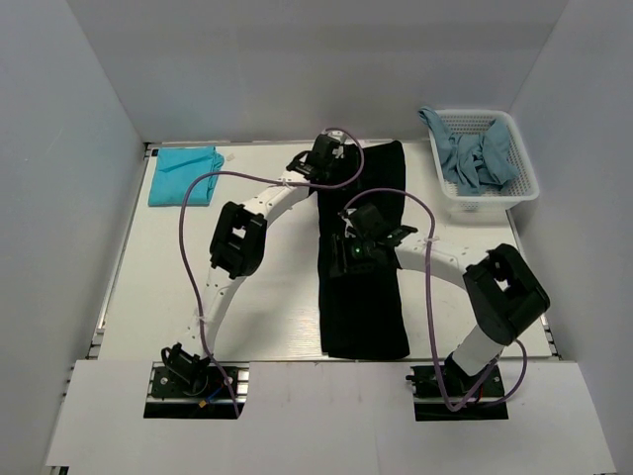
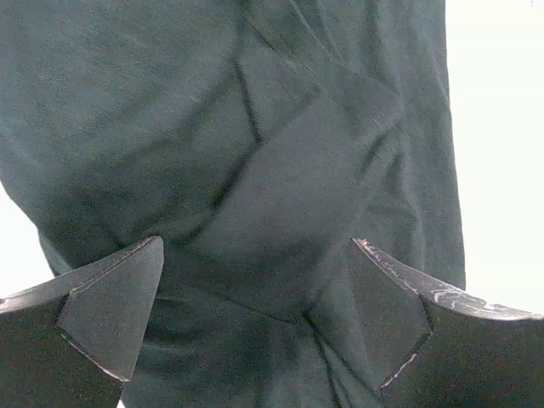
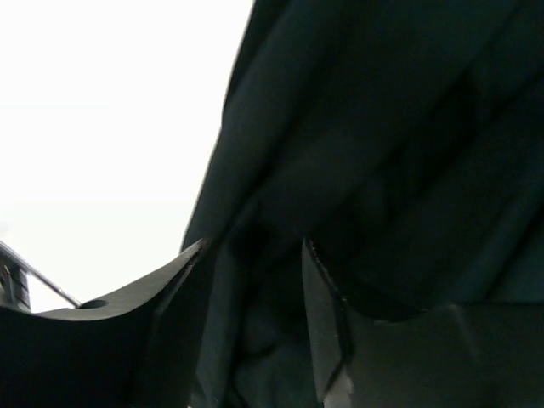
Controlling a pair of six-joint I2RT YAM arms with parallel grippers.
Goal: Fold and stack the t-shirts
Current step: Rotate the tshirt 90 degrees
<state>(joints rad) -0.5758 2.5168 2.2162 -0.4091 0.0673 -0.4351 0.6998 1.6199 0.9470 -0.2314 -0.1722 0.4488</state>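
Black tee lies as a long strip on the white surface; L tool spread wide over its far end; R tool half shut round a fold near its mid, can't tell if pinching; teal tee folded far L.

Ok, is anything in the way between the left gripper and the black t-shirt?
Nothing visible. The left gripper hangs open right over the far end of the black t-shirt, with only creased cloth between its fingers. The teal t-shirt and the basket sit well off to either side.
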